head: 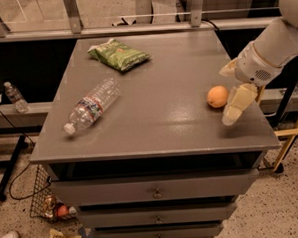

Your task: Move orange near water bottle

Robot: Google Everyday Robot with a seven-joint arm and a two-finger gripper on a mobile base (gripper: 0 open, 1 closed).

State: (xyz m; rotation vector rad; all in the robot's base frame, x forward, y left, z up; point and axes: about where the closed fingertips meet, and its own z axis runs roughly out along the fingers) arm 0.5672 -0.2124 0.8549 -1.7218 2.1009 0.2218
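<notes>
The orange (217,96) sits on the grey cabinet top (164,115) near its right edge. The water bottle (90,105) lies on its side at the left of the top, white cap toward the front left. My gripper (226,97) is at the right edge of the top, just right of the orange. It is open: one cream finger (238,104) reaches down just right of the orange and the other (230,67) shows farther back. It holds nothing. The orange and the bottle are far apart.
A green crinkly snack bag (118,54) lies at the back left of the top. A small clear bottle (15,97) stands on a low ledge to the left. Drawers (155,191) are below the top. A wire basket (51,203) with clutter is on the floor.
</notes>
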